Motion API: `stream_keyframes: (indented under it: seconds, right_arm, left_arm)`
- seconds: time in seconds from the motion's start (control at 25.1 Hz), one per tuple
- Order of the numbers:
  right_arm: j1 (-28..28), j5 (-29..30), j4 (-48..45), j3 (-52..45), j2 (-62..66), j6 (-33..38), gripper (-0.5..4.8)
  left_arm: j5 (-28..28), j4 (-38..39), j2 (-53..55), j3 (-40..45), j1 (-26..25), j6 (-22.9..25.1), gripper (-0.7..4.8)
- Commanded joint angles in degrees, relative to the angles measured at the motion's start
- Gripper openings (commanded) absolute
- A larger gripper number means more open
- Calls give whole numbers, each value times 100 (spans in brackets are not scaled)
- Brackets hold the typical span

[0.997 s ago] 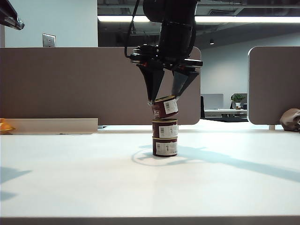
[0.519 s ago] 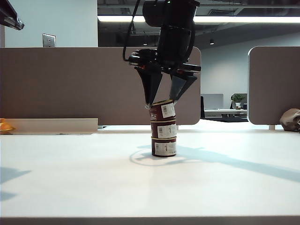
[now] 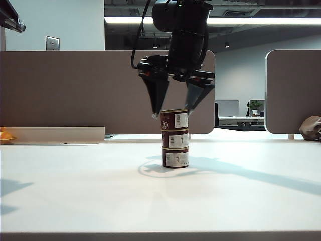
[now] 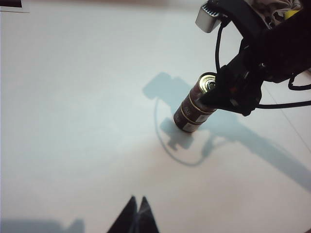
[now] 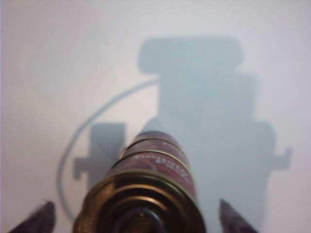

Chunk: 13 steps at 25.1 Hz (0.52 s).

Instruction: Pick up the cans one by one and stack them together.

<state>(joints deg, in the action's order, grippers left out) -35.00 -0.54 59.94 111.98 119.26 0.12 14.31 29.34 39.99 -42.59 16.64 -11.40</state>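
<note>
Lifting my right pincer [image 3: 173, 113] straight up matters now: it is spread, flanking the top of the three cans [image 3: 175, 138] stacked mid-tabletop [image 3: 75, 191]. Left pincer [image 4: 137, 209], pressed together, hangs well apart.

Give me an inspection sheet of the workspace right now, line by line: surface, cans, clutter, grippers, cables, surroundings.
Surface: white table, shadows only.
Job's things: three cans stacked upright in one column near the middle.
Clutter: orange item at the far left edge.
Grippers: right gripper open, its fingers astride the top can, apart from it; left gripper shut, away from the stack.
Cables: black cable looping along the right arm.
Surroundings: partition panels, office beyond.
</note>
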Motion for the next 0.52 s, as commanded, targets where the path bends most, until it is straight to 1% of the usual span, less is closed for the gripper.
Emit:
stream_keyframes:
  seconds: [0.04,0.4,0.44,0.48,0.52]
  right_arm:
    - [-9,-236,-33,28,-24,-11,455]
    - [-17,-214,-177,39,-409,-13,453]
    - [-17,-205,-170,39,-511,-13,425]
    - [-17,-199,-149,39,-586,-13,361]
    - [-17,-190,-96,39,-737,-13,162]
  left_arm:
    - [4,-61,-24,-20,2,2,-6]
    - [-7,-24,-208,-20,2,2,-6]
    - [-13,-20,-260,-20,2,2,-6]
    - [-11,-13,-271,-20,2,2,-6]
    - [-11,11,-299,-20,2,2,-6]
